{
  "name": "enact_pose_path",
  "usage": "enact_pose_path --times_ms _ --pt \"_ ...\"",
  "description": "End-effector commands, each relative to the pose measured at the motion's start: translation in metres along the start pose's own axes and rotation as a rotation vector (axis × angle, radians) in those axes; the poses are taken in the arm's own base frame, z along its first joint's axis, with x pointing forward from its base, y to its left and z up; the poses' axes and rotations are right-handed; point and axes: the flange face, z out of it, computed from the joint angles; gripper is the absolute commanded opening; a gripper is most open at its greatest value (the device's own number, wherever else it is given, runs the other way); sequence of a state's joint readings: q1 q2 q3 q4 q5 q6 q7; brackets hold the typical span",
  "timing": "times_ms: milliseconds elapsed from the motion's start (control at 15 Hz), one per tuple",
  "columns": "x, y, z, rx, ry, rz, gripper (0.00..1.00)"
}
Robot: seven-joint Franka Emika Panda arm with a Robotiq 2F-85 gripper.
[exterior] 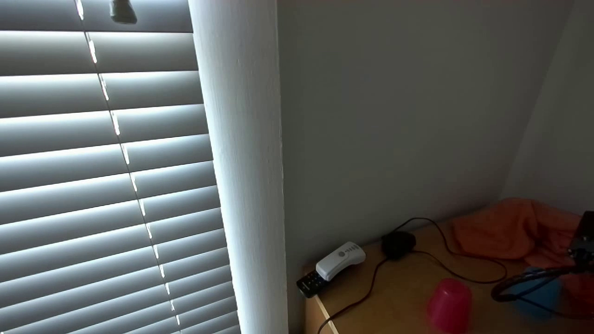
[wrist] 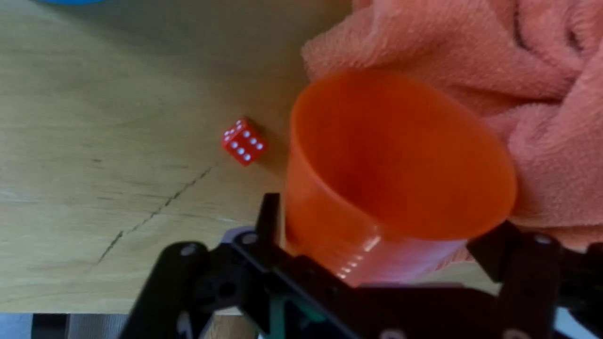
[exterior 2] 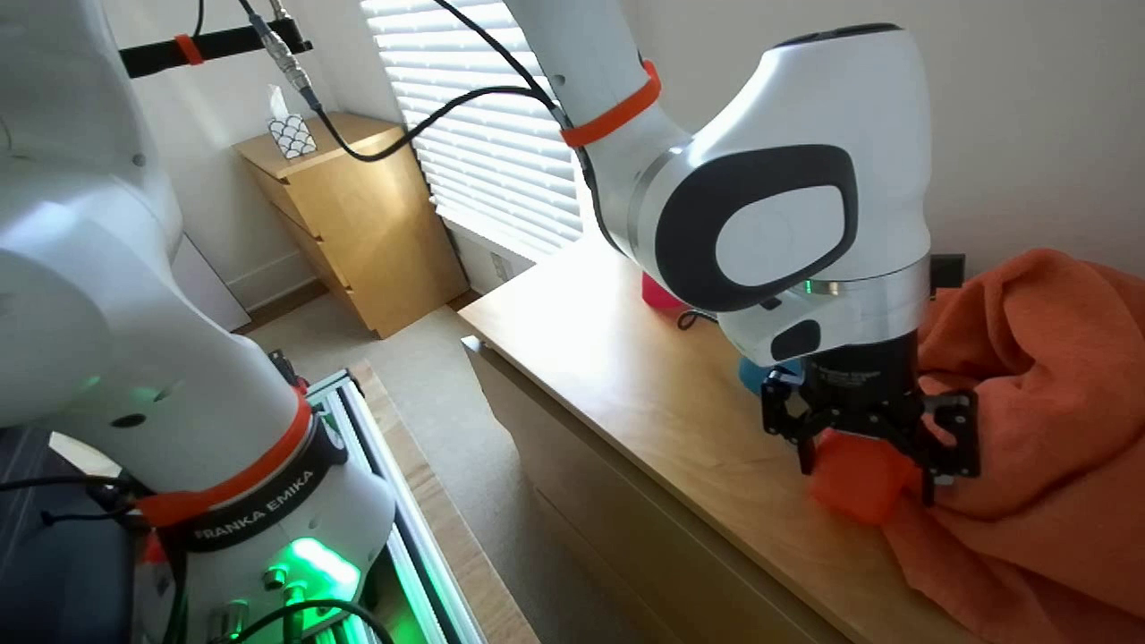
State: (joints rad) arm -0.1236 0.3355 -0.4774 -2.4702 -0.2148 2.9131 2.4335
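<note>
My gripper [exterior 2: 867, 474] points down over the wooden top, its fingers wide apart. An orange cup [exterior 2: 857, 494] is between the fingers. In the wrist view my gripper [wrist: 380, 226] has its fingers on both sides of the orange cup [wrist: 325, 216], whose open mouth faces the camera. A thin gap shows by the left finger; contact on the right is unclear. A red die with white dots [wrist: 244, 142] lies left of the cup. An orange towel [wrist: 438, 52] lies beside and behind the cup. A blue cup [exterior: 538, 297] stands near; its edge shows in the wrist view [wrist: 70, 1].
A pink cup [exterior: 449, 306] stands upside down on the wooden top [exterior 2: 626, 376]. A white remote [exterior: 341, 260], a black remote [exterior: 312, 284] and a black adapter [exterior: 398, 244] with cables lie near the wall. The top's front edge runs close to the orange cup.
</note>
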Motion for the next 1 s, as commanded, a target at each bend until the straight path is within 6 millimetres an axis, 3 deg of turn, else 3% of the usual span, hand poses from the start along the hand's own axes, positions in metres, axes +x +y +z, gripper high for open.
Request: enact_pose_path --times_ms 0,67,267,600,933 --pt "-0.004 -0.002 0.008 0.001 0.006 -0.023 0.7" --pt "-0.005 -0.002 0.009 0.0 0.01 -0.032 0.69" --pt "-0.007 -0.002 0.006 0.002 0.011 -0.078 0.48" --pt "-0.008 0.005 -0.013 0.016 0.019 -0.23 0.48" --pt "-0.006 0.005 -0.025 0.088 0.147 -0.335 0.48"
